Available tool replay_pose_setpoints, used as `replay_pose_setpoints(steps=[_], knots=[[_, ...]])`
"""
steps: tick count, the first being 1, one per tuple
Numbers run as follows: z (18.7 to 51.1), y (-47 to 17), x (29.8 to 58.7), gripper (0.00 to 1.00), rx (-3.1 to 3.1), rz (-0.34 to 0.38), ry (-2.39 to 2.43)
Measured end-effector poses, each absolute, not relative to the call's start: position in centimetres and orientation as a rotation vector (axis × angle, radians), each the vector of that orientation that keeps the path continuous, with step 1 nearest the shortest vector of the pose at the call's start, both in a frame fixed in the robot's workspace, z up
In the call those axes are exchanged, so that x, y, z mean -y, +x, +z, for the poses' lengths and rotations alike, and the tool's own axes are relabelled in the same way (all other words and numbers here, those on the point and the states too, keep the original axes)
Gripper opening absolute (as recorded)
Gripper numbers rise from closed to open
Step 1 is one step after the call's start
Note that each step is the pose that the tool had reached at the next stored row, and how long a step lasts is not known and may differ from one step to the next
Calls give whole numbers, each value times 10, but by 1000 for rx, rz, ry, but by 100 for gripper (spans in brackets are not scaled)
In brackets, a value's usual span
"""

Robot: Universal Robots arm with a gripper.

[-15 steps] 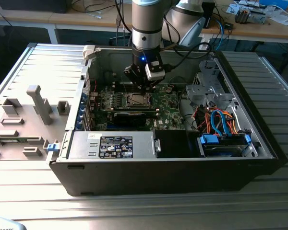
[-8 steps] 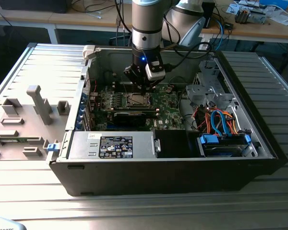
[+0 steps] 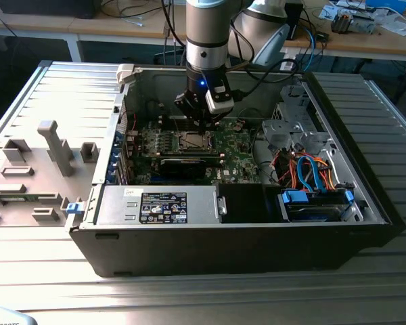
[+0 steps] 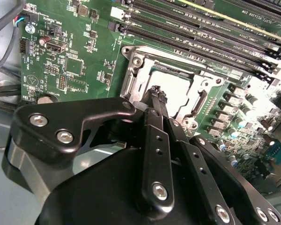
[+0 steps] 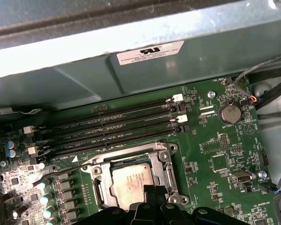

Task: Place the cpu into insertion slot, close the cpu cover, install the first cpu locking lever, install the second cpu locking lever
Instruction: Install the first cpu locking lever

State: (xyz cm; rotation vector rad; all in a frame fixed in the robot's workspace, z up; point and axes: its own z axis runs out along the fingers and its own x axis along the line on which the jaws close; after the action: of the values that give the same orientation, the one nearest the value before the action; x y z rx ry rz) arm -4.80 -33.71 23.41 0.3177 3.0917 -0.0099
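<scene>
The cpu (image 5: 130, 180) lies flat in the insertion slot on the green motherboard, its silver-grey top showing through the window of the cpu cover (image 5: 131, 161). The cover's silvery frame lies down around the chip; in the second wrist view the cpu (image 4: 180, 89) and the cpu cover (image 4: 136, 70) look the same. My gripper (image 5: 154, 191) hangs just above the socket's edge, its two black fingers (image 4: 155, 101) pressed together with nothing visible between them. In the exterior view the gripper (image 3: 199, 123) stands over the socket (image 3: 193, 141) inside the open computer case. I can make out a locking lever along the frame's side.
Several memory slots (image 5: 117, 124) run beside the socket, with the case wall (image 5: 131, 70) just beyond. A power supply (image 3: 159, 206) and a drive cage with blue and orange cables (image 3: 311, 176) fill the case's near side. A grey fixture (image 3: 51, 145) stands at the exterior view's left.
</scene>
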Motion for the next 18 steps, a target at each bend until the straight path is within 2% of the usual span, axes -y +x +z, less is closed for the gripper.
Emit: replay_pose_setpoints(steps=[18], knots=[[234, -48, 337, 11, -3095, -9, 280]])
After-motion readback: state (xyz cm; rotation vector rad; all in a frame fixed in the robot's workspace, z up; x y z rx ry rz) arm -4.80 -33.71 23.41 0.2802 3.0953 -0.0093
